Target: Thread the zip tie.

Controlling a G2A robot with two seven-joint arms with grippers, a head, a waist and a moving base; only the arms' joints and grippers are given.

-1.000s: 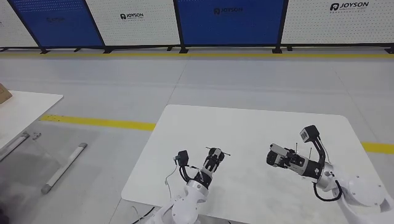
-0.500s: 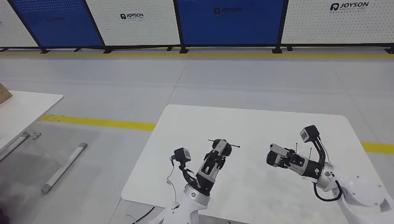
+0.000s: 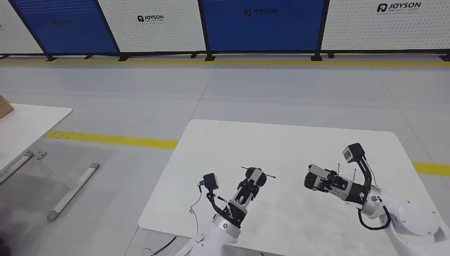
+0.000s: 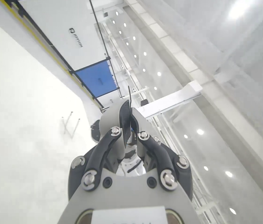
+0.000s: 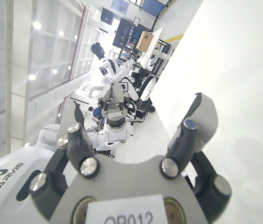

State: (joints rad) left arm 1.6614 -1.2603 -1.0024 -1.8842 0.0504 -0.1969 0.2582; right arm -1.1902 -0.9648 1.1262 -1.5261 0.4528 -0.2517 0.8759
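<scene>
Black zip tie point(image 4: 129, 96) is pinched crosswise in my left gripper point(image 4: 130, 113) above the table point(image 3: 281, 143), one end pointing toward my right gripper point(image 3: 310, 178), which stands spread and empty, well apart.

You'll see the zip tie point(image 4: 129, 95) is black, a thin strip between the left gripper's point(image 4: 129, 115) black ribbed pads point(image 4: 124, 114); the fingers point(image 4: 111, 117) behind them are pale grey. The right gripper point(image 3: 309, 178) is silver-grey with black links. Beneath both, the table point(image 3: 295, 147) is plain white.
</scene>
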